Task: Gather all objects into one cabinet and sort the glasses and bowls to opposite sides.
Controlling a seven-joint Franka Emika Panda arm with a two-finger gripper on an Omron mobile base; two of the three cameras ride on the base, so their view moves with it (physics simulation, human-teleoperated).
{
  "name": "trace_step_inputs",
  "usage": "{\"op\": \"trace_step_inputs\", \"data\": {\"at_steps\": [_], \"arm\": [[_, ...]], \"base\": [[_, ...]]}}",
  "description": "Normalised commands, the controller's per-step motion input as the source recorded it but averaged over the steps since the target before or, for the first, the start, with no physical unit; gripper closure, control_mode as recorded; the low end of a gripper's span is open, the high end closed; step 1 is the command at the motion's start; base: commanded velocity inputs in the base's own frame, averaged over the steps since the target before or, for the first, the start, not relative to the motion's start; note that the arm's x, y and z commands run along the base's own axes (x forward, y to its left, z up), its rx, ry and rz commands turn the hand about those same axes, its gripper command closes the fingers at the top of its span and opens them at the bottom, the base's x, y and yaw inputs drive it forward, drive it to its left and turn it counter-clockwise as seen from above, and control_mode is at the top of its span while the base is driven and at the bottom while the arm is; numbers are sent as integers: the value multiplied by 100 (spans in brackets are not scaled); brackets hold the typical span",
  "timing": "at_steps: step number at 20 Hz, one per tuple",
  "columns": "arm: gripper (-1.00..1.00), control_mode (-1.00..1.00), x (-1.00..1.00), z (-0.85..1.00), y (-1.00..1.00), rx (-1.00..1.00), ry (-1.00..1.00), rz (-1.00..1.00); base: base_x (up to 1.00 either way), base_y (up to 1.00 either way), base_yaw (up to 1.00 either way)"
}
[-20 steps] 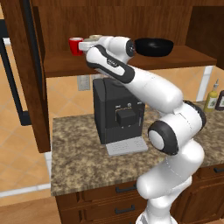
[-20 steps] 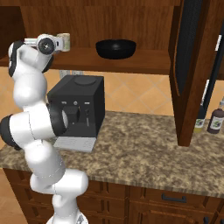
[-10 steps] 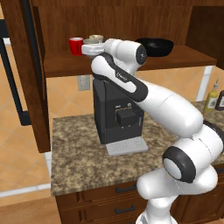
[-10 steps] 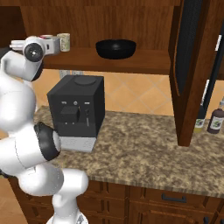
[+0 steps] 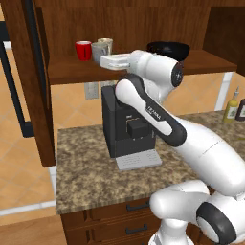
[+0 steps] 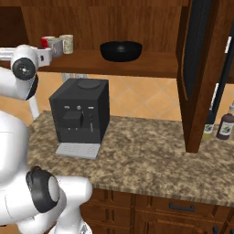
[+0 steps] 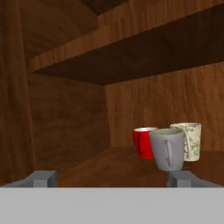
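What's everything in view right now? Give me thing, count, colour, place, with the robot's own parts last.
small red cup: 1, red, cabinet floor, far left
grey mug: 1, grey, handled, beside the red cup
cream mug: 1, cream with dark marks, just behind the grey mug
bowl: 1, glossy black, cabinet floor, right of the cups
cabinet: 1, dark brown wood, door open at right
coffee machine: 1, black, on the counter
counter: 1, speckled brown granite
bottles: at least 2, dark and yellowish, counter's right end
arm: 1, white
fingers: 2, grey, spread open, empty
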Motion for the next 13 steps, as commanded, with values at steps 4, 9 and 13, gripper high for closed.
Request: {"op": "trace_step_inputs", "data": {"at_steps": [4,9,13], "arm": [[-100,-100,-100,0,-42,10,-1,0],[-100,-100,-100,0,-63,16,3,0],[-100,-100,-100,0,-32,3,15,0]], "base": [[0,0,0],[0,0,0],[0,0,0]]}}
